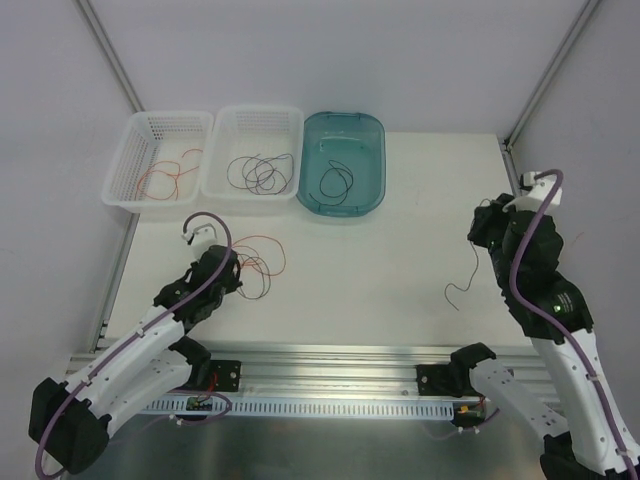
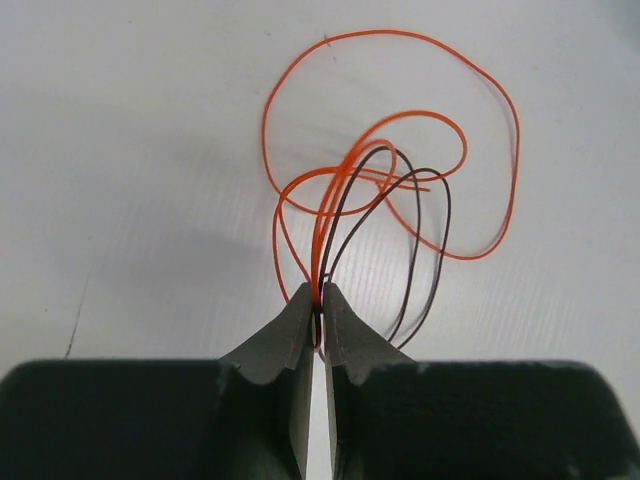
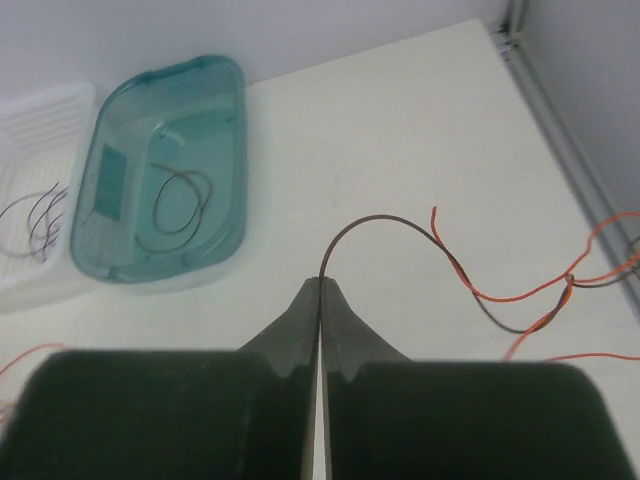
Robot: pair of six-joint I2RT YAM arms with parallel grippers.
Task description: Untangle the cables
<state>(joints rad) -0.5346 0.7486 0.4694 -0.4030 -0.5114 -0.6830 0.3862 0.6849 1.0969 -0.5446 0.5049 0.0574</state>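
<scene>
A tangle of thin orange and dark cables (image 1: 262,255) lies on the white table left of centre. My left gripper (image 1: 232,272) is shut on it. In the left wrist view the fingertips (image 2: 320,292) pinch several orange and dark strands, which fan out into loops (image 2: 365,170) over the table. My right gripper (image 1: 480,235) is held above the table at the right. It is shut on one end of a black cable (image 1: 472,270) with orange strands tangled round it. In the right wrist view that cable (image 3: 390,220) arcs away from the closed tips (image 3: 320,280).
Three containers stand in a row at the back. A white basket (image 1: 118,170) holds red-orange wires, a second white basket (image 1: 215,160) holds dark wires, and a teal bin (image 1: 380,165) holds one dark loop. A metal rail (image 1: 330,360) runs along the near edge.
</scene>
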